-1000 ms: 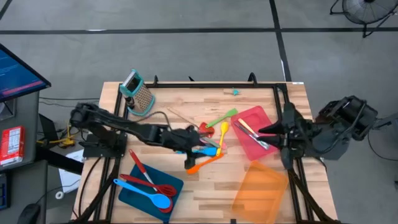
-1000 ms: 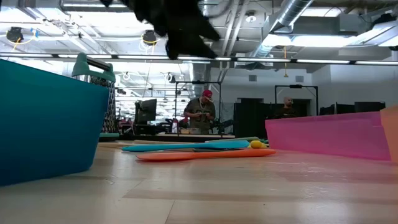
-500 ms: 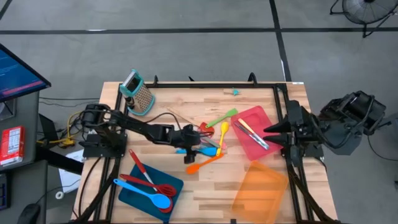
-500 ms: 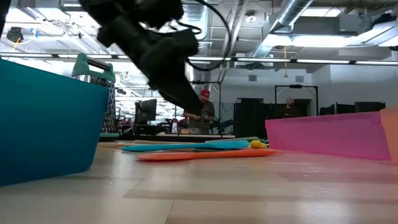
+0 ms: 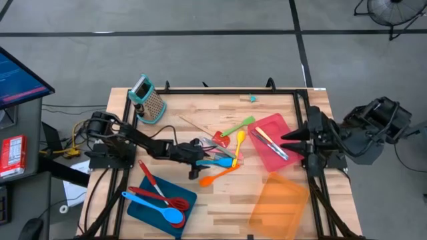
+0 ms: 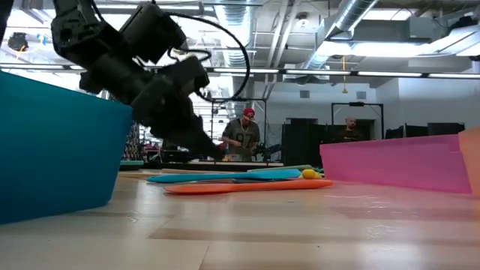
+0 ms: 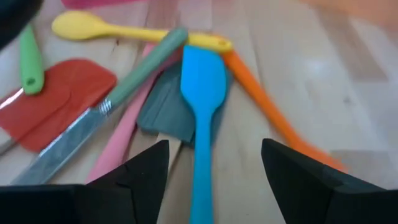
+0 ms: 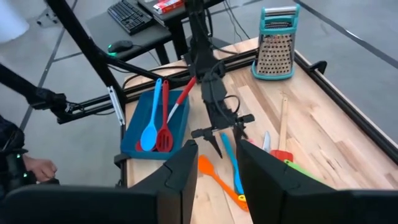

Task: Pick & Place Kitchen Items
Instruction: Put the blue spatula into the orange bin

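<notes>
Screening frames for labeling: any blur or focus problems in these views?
Left wrist view: soft all over, the blue spatula and orange spoon smeared. Low view: the blue tray wall close up and soft, the left gripper a dark silhouette against ceiling lights. High view: even, sharp.

A loose pile of utensils [image 5: 223, 150] is lying near the middle of the table [image 5: 193, 110], its pieces crossing and overlapping. The left gripper [image 5: 202, 163] is sitting just at the pile's left edge, fingers spread either side of one spatula's handle [image 7: 200, 180]. A box grater [image 5: 148, 100] is standing at the table's far left corner. One tray [image 5: 160, 207] is resting at the near left, three utensils [image 5: 160, 197] lying in it. A second tray [image 5: 283, 150] is lying right of the pile (a couple of utensils [image 5: 270, 143] inside), and a third tray [image 5: 279, 207] is sitting nearer the front, its corner touching the second. The right gripper [image 5: 287, 140] is hanging at the table's right edge.
</notes>
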Controlling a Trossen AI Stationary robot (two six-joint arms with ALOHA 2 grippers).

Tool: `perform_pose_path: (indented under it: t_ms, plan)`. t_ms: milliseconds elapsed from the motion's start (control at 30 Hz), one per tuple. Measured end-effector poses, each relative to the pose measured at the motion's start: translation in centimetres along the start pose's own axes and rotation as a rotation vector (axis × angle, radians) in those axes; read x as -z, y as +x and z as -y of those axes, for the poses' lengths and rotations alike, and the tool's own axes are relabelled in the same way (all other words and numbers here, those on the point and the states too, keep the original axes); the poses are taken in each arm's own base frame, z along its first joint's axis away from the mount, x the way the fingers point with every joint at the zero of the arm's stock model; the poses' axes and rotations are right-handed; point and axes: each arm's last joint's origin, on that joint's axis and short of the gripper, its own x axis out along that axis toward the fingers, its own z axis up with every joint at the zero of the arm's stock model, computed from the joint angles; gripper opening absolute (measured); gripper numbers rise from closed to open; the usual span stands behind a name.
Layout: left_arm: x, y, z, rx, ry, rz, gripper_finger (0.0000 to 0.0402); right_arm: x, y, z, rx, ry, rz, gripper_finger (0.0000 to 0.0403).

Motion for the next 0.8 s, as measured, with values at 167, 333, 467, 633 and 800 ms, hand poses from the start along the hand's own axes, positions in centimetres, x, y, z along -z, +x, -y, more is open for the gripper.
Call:
perform_pose_path:
  t_ms: [167,333,467,633,800]
  plan:
    - [0.7,0.6,-0.3,-0.048,0.000,-0.015,0.0249,-0.2,0.3,0.3,0.022,0.008,0.005,0.0107]
    - [1.7,1.3,-0.1,-0.053,0.015,-0.050,0.0250,-0.3,0.4,0.4,0.033,0.002,0.008,0.0107]
    - [2.1,1.6,0.4,-0.058,0.027,-0.052,0.0243,-0.3,0.4,0.4,0.033,0.000,0.008,0.0107]
    - [2.3,1.5,1.2,-0.123,0.128,-0.056,0.0219,-0.3,0.4,0.4,0.033,-0.001,0.008,0.0107]
    - [2.4,1.5,1.2,-0.164,0.158,-0.066,0.0164,-0.3,0.4,0.4,0.033,-0.001,0.008,0.0107]
